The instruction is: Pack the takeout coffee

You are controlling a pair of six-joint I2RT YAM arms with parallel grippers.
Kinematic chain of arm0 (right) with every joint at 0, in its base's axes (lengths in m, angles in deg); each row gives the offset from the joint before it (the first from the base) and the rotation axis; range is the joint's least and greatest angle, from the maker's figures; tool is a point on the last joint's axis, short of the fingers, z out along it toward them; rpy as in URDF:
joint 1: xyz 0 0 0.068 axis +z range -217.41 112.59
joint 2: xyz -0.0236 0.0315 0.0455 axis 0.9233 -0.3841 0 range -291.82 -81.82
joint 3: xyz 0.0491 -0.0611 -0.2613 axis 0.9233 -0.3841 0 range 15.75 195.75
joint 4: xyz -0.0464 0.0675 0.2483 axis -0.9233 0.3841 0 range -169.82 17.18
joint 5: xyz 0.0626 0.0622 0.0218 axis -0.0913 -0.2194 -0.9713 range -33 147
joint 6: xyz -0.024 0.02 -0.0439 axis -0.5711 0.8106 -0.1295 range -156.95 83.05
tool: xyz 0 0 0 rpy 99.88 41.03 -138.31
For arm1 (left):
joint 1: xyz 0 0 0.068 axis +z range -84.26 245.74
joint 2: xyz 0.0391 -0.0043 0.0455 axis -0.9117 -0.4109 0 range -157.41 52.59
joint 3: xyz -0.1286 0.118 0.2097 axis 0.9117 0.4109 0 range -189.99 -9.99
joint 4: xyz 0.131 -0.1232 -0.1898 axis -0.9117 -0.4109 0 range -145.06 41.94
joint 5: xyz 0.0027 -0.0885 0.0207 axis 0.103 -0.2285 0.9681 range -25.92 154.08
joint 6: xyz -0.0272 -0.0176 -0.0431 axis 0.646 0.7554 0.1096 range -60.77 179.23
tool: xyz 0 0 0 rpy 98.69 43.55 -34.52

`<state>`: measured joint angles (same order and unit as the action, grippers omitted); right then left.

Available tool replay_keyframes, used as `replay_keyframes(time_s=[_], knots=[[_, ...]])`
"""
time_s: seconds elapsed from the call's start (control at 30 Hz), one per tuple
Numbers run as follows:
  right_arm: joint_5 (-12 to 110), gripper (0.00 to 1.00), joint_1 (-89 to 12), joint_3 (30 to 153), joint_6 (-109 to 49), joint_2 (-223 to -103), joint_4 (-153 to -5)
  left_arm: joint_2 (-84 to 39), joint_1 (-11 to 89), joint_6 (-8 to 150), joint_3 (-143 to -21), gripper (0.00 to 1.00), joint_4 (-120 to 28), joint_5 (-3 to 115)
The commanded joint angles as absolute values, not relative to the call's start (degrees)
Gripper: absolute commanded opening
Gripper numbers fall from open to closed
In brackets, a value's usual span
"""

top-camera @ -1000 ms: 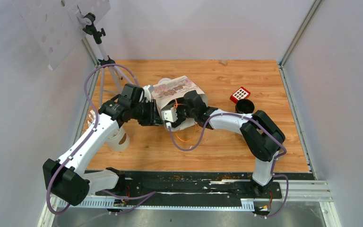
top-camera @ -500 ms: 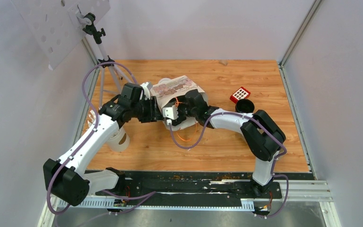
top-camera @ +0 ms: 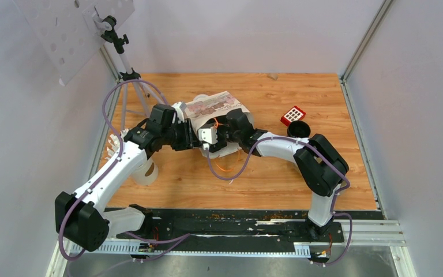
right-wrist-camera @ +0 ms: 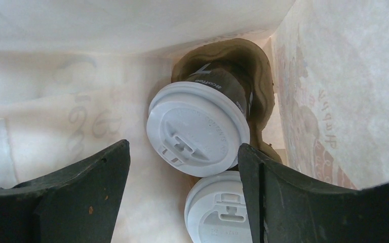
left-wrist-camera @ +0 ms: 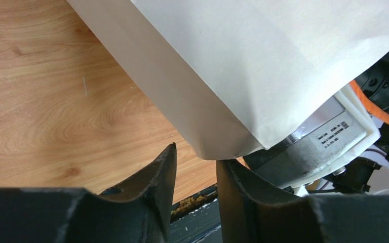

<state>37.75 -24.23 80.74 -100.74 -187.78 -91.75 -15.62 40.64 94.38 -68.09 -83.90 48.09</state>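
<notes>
Two takeout coffee cups with dark brown sides and white sip lids stand inside the white paper bag (top-camera: 216,107), in a brown cardboard carrier (right-wrist-camera: 261,76). One cup (right-wrist-camera: 198,129) is further in, the other (right-wrist-camera: 218,212) nearer the camera. My right gripper (right-wrist-camera: 182,167) is open inside the bag, its fingers on either side of the cups and holding nothing. In the top view its fingers are hidden by the bag. My left gripper (left-wrist-camera: 196,154) is at the bag's lower left corner (left-wrist-camera: 218,149), jaws a narrow gap apart with nothing between them. It also shows in the top view (top-camera: 191,138).
A lidless pale cup with brown marks (top-camera: 144,171) lies under the left arm. A red patterned item (top-camera: 293,114) and a black round piece (top-camera: 299,128) sit right of the bag. A tripod (top-camera: 128,81) stands at the back left. An orange cable (top-camera: 225,168) loops before the bag.
My left gripper has shifted slightly right, toward the bag's corner. My right wrist has stayed where it was. The bag has stayed in place.
</notes>
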Motion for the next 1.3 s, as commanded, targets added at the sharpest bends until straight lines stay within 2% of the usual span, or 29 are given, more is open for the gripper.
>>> replay_keyframes(time_s=[0.0,0.07,0.13,0.33,0.57,0.87,1.27], knots=[[35.6,0.77,-24.6,82.7,-97.6,-186.8,-94.9,-14.8,40.4,95.1,-68.6,0.36,-80.9,48.4],[35.4,0.77,-24.9,82.2,-96.8,-186.6,-95.7,-14.3,40.4,95.0,-69.2,0.22,-81.9,48.8],[35.1,0.77,-25.2,81.7,-95.7,-186.4,-96.3,-13.7,40.4,94.8,-69.2,0.14,-82.8,49.0],[34.5,0.76,-26.1,80.5,-93.2,-185.4,-98.3,-13.0,40.4,95.1,-68.9,0.00,-84.6,48.5],[33.9,0.72,-26.2,79.8,-91.9,-185.2,-99.0,-13.5,40.4,94.1,-70.3,0.00,-86.8,48.3],[31.4,0.44,-26.2,81.1,-87.5,-187.4,-103.0,-13.4,40.4,94.1,-70.4,0.00,-86.8,47.7],[31.1,0.33,-26.2,82.6,-80.4,-191.0,-111.2,-13.8,40.4,94.3,-70.5,0.00,-87.1,46.9]])
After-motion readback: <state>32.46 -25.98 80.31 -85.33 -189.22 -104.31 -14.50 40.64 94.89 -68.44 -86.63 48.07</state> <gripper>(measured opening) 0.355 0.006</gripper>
